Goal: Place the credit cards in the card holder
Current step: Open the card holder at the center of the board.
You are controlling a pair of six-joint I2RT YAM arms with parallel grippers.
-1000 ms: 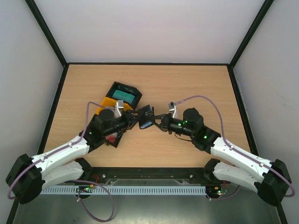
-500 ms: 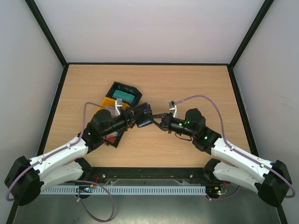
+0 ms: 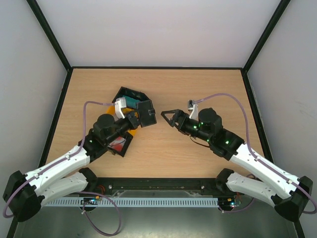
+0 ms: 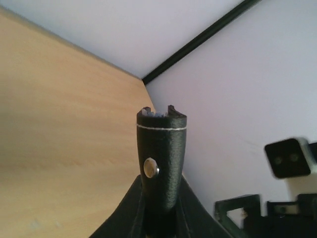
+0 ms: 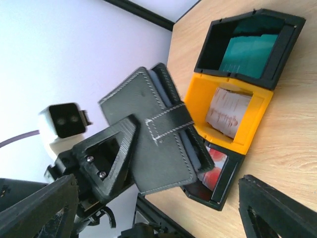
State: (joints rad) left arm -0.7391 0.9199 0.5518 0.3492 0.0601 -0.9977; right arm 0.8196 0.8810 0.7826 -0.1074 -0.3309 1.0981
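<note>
Protruding from left tool (image 3: 138,119), card holder (image 3: 147,113)

Light wood-grain surface (image 3: 198,89), black-bordered, carries three open trays butted in a row left of centre (far black tray (image 5: 213,42), yellow tray (image 5: 198,99) in the middle, near black tray (image 5: 218,201)).

Left claw (image 3: 140,118) pinched tight, right claw (image 3: 167,118) agape
</note>
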